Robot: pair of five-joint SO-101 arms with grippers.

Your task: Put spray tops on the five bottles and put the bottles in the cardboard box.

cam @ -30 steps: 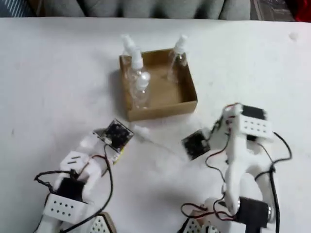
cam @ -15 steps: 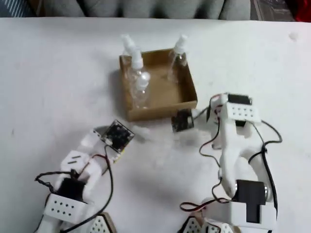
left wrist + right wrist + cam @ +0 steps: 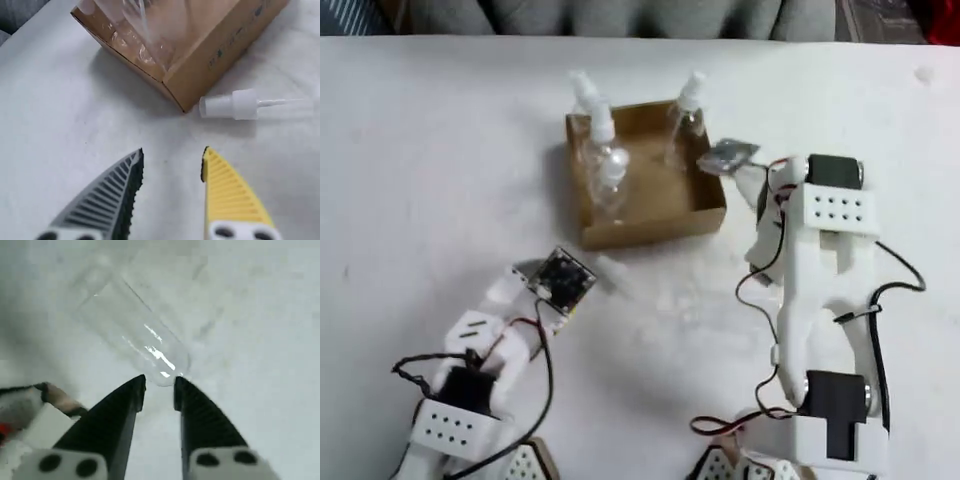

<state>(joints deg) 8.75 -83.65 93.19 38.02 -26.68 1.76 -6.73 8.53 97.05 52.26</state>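
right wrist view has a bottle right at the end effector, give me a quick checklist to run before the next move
1. Grip on the bottle: not ok. The right end effector is open at its near end, with only the tips reaching it.
2. Top fitted on that bottle: not ok. A spray top lies loose on the table beside the cardboard box.
3. Readiness of the left end effector: ok. It is open, empty and facing the loose top.
4. Room in the box: ok. Bare floor shows in its right half.
5. Count of bottles in the box: cannot tell, they overlap.
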